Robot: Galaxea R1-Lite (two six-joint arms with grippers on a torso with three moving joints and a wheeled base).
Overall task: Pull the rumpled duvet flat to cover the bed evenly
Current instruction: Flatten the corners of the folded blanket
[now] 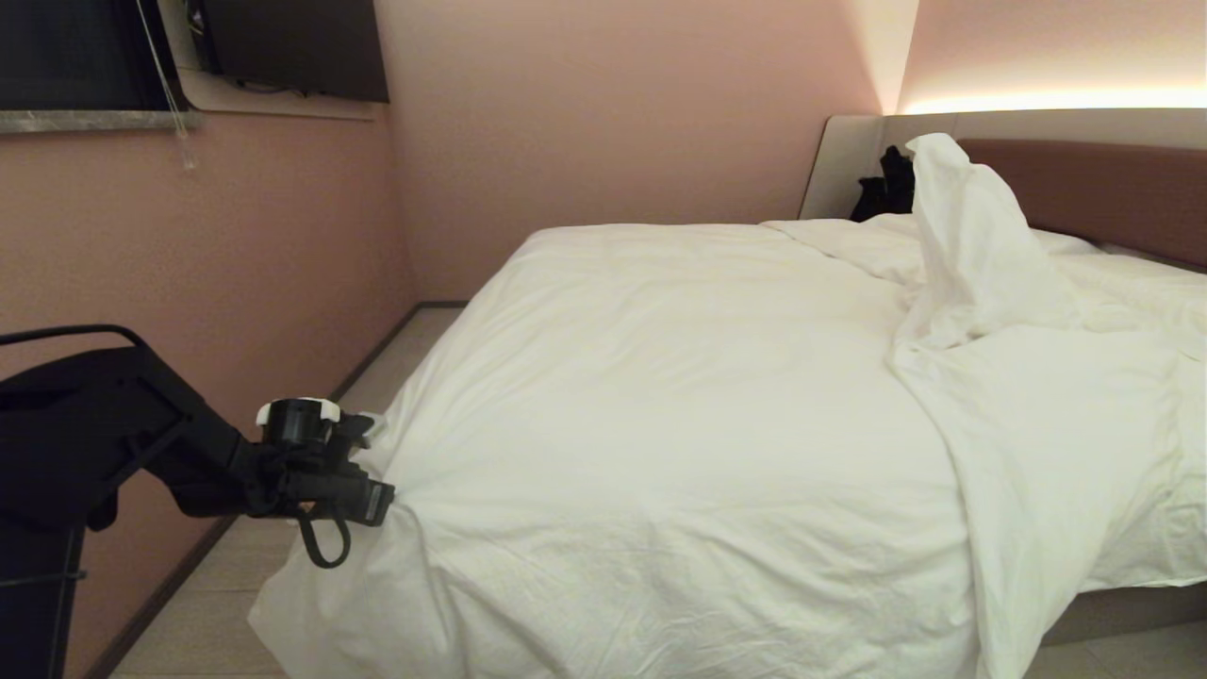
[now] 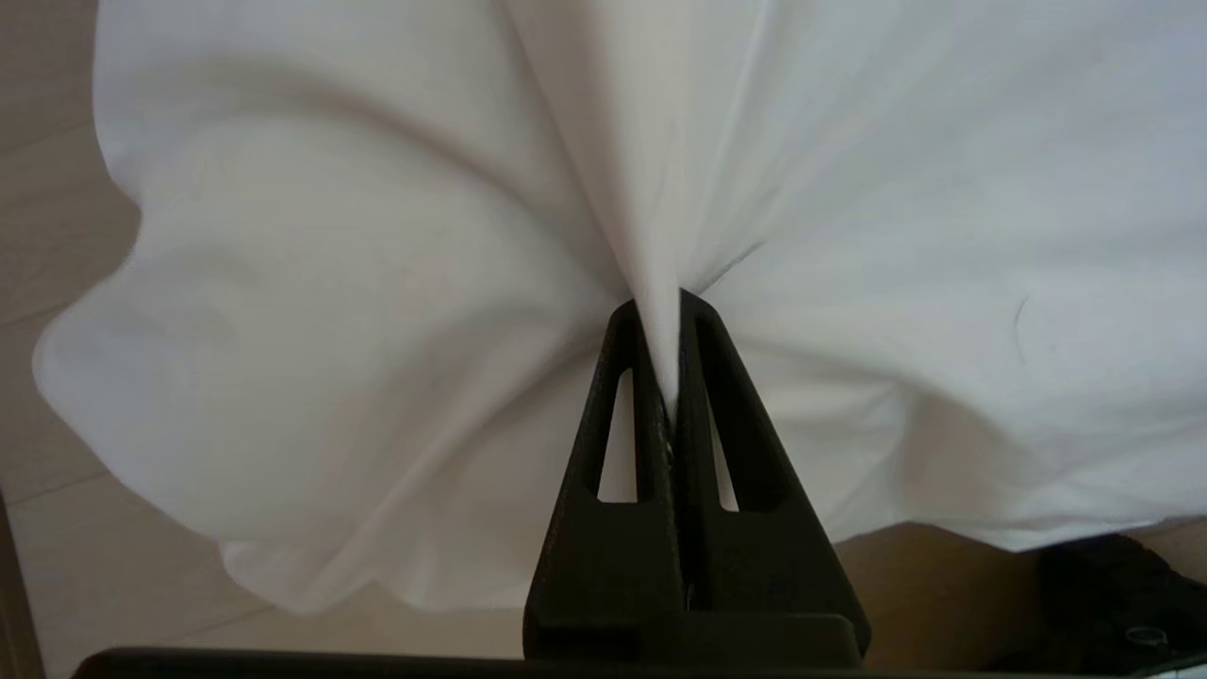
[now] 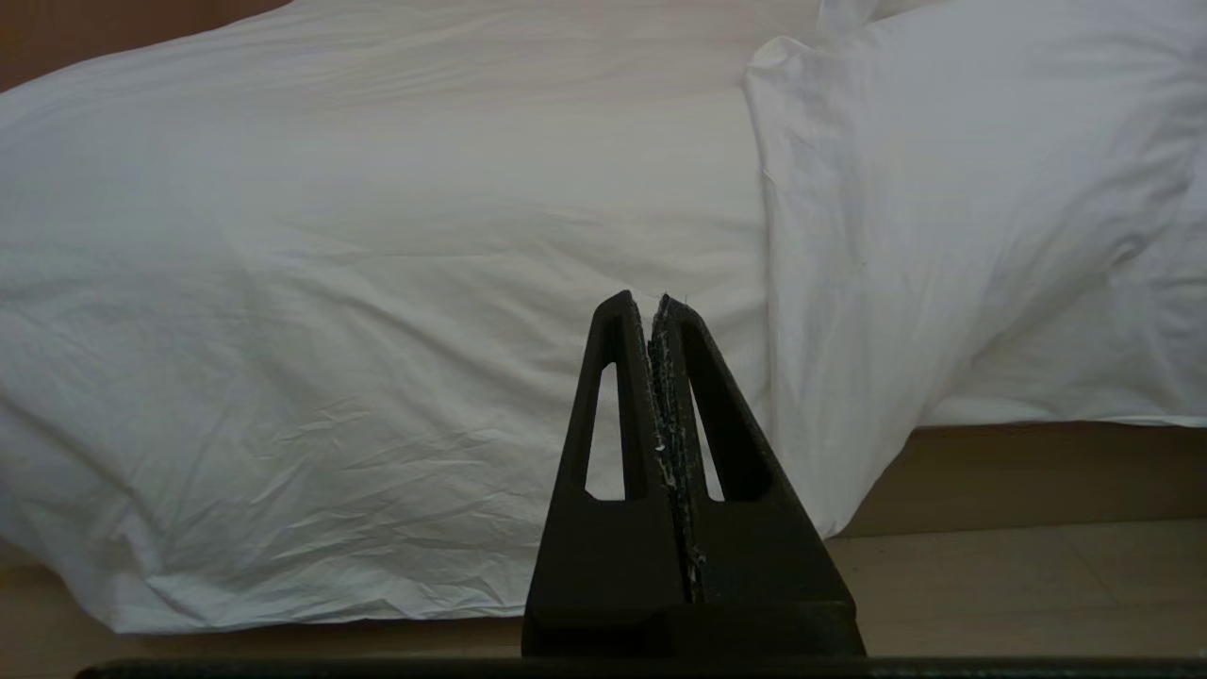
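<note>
One duvet point(image 1: 679, 415) lies across one bed point(image 1: 1122, 613); its right side is folded back and peaks near the headboard point(image 1: 1103, 189). Your left gripper point(image 2: 668, 321) pinches the hanging edge at the near-left corner, the bulk running away to its right. The right gripper point(image 3: 655, 306) is pressed together, empty, facing the foot drape. Left is nearer.

A plain white duvet point(image 1: 660, 396) covers the bed, whose headboard point(image 1: 1103, 193) is brown with a beige surround; the left claw point(image 1: 382, 500) is black, walls point(image 1: 585, 104) dusty pink, floor point(image 1: 198, 622) pale beige.
</note>
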